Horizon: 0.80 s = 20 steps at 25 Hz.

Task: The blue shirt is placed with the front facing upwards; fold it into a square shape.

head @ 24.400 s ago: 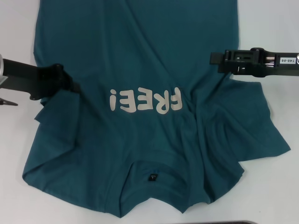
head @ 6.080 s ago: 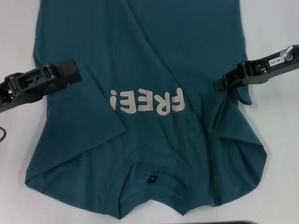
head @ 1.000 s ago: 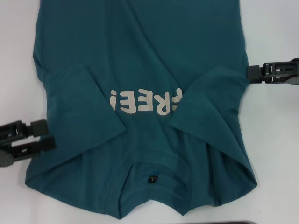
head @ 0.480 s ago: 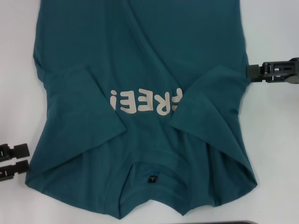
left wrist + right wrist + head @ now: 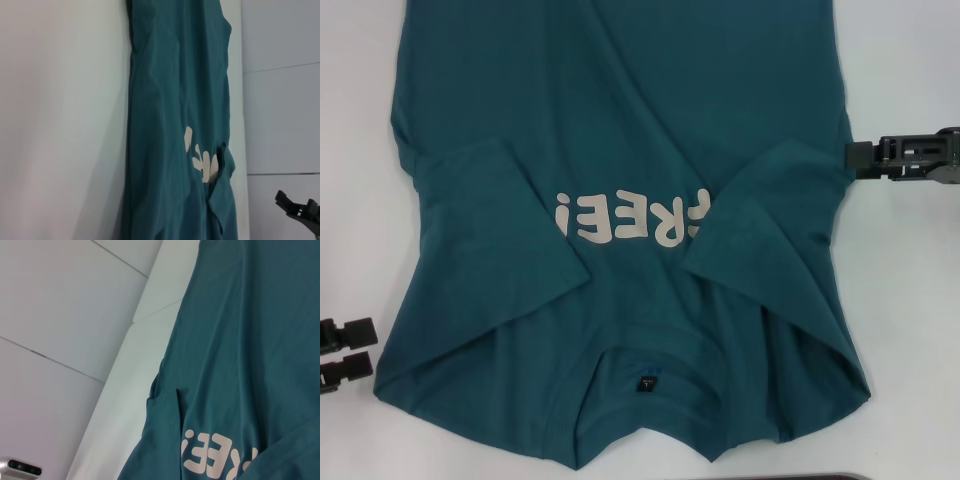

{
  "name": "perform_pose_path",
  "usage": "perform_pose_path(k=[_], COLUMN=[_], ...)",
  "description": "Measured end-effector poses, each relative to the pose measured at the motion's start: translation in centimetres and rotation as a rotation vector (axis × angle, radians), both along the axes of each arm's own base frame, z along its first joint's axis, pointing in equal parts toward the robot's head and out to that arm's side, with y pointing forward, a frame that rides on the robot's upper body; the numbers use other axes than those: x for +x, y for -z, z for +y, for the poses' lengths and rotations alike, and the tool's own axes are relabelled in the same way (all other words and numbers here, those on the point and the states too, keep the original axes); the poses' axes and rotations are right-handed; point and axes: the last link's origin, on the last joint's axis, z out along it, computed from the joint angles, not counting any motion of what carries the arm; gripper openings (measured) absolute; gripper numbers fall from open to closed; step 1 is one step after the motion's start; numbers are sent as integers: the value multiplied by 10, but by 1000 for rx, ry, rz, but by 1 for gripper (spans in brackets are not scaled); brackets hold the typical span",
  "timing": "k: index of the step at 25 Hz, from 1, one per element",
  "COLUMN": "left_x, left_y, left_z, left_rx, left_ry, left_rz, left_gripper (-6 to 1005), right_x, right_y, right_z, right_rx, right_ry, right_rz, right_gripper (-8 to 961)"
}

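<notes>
Left end effector (image 5: 358,350): at the left edge of the head view, low over the white worktop (image 5: 350,150), just beside the shirt's near left corner and not touching the cloth. Its two dark fingers lie parallel, one above the other, with a clear gap between them; they are spread and hold nothing.

Right end effector (image 5: 860,158): enters from the right edge of the head view, level with the folded right sleeve, its tip just beside the shirt's right margin. Much of its dark gripper shows, and it holds nothing, but whether its fingers are spread or pressed together cannot be told. It also appears as a small dark shape in the left wrist view (image 5: 299,209).

The blue shirt (image 5: 620,120): spread front up across the middle of the worktop, collar nearest the robot, hem running out of view at the far side. Both short sleeves are turned inward onto the chest. The right sleeve flap (image 5: 770,210) covers the end of the cream lettering (image 5: 615,218); the left sleeve flap (image 5: 485,215) lies beside its other end. A small dark neck label (image 5: 647,382) sits inside the collar.
</notes>
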Motion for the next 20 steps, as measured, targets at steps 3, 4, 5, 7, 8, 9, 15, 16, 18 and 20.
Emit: perform_pose_path(k=[3, 4, 5, 7, 8, 9, 15, 16, 18, 20], left_x=[-4, -6, -7, -8, -8, -9, -12, -12, -12, -13], left_y=[4, 5, 6, 8, 8, 9, 9, 9, 9, 8], left_z=[-2, -2, -3, -3, -2, -2, 0, 0, 0, 0], left_rx=[-14, -18, -21, -22, -21, -18, -6, -6, -5, -7], left_ry=[-16, -23, -27, -33, -35, -37, -50, -50, -51, -51], left_rz=[26, 37, 42, 49, 52, 58, 79, 81, 83, 86], left_gripper=[763, 763, 763, 762, 762, 762, 762, 763, 763, 763], right_x=[-1, -1, -1, -2, -2, -2, -2, -1, -1, -1], right_y=[1, 1, 1, 1, 1, 1, 2, 2, 2, 2], right_z=[0, 1, 1, 1, 1, 2, 1, 1, 1, 1], right_rx=[0, 0, 1, 1, 1, 2, 4, 4, 5, 5], right_ry=[-1, -2, -2, -3, -3, -2, -1, 0, 2, 3], right_rz=[2, 3, 3, 2, 2, 2, 4, 4, 4, 5], right_gripper=[719, 718, 717, 716, 716, 715, 712, 711, 710, 709])
